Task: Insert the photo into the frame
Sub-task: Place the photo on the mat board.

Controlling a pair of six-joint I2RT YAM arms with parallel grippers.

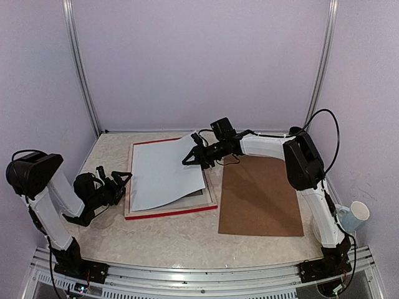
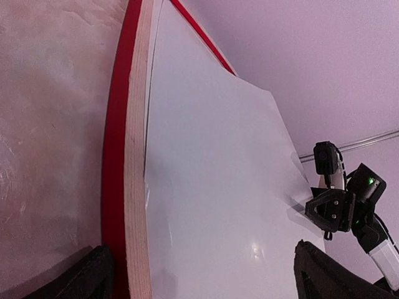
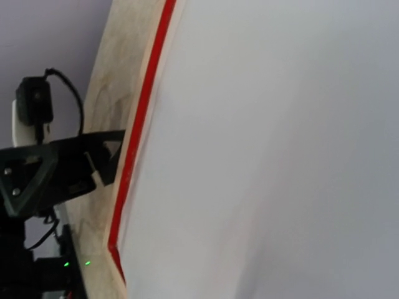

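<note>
The open left gripper [image 1: 123, 181] sits lower left by the frame [image 1: 171, 212], and the right gripper [image 1: 191, 157] pinches the white sheet [image 1: 165, 174] covering it, near a brown board [image 1: 259, 196].

Curled white sheet [image 1: 165, 174], brown hardboard panel [image 1: 260, 196] on marbled table [image 1: 168, 240], mug [image 1: 354, 216] far right.

Bare bench [image 1: 174, 237] lies open in front of the frame [image 1: 171, 212]; a brown board [image 1: 259, 196] crowds its right side, a curled white sheet [image 1: 165, 174] covers it, and a cup [image 1: 356, 216] stands far right.
</note>
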